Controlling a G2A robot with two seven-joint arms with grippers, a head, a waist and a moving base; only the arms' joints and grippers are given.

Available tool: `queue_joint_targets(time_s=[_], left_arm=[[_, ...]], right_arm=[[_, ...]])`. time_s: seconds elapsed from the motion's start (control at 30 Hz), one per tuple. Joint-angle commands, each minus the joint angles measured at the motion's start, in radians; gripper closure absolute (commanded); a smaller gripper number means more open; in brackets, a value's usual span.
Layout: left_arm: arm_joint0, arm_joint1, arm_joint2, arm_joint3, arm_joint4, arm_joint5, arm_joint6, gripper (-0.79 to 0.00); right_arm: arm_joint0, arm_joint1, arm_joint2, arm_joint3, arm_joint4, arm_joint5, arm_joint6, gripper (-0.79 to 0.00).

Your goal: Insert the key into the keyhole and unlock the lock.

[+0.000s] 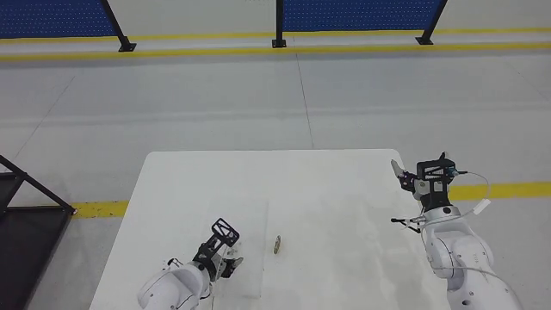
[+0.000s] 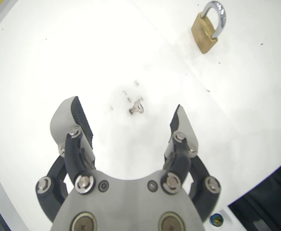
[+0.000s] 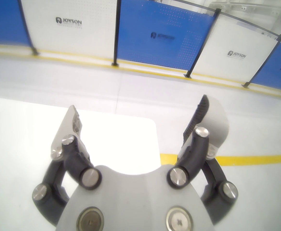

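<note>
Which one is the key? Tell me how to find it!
Look at the white table, then at the left gripper hanging open above it. Right by the gap between its two fingers lies the key, on the table. It is tiny and silver, unlike the bigger brass padlock farther off.

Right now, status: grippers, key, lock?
Left gripper open above key. Right gripper open, off at table corner. Padlock stands on table, apart from key. Nothing blocking.

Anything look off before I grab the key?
Nothing stands out. The key lies flat near the open left claw, the padlock standing upright farther off, shackle shut; just a few scuffs on the table.
</note>
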Motion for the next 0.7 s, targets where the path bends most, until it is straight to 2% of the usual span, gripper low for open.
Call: queue_joint_targets(time_s=[0.0,0.23,0.37,0.67], left_arm=[[-0.015,-0.003,0.019,0.01,0.004,0.013,-0.008,-0.57],[-0.031,-0.005,0.047,0.025,0.018,0.037,-0.018,-0.508],[-0.031,-0.004,0.048,0.029,0.025,0.035,-0.024,-0.382],[-0.032,-0.003,0.057,0.039,0.035,0.038,-0.029,-0.326]], right_arm=[[0.0,0.0,0.0,0.0,0.0,0.0,0.0,-0.785],[0.0,0.0,0.0,0.0,0.0,0.0,0.0,-0.785],[0.0,0.0,0.0,0.0,0.0,0.0,0.0,-0.785],[0.0,0.0,0.0,0.0,0.0,0.0,0.0,-0.785]])
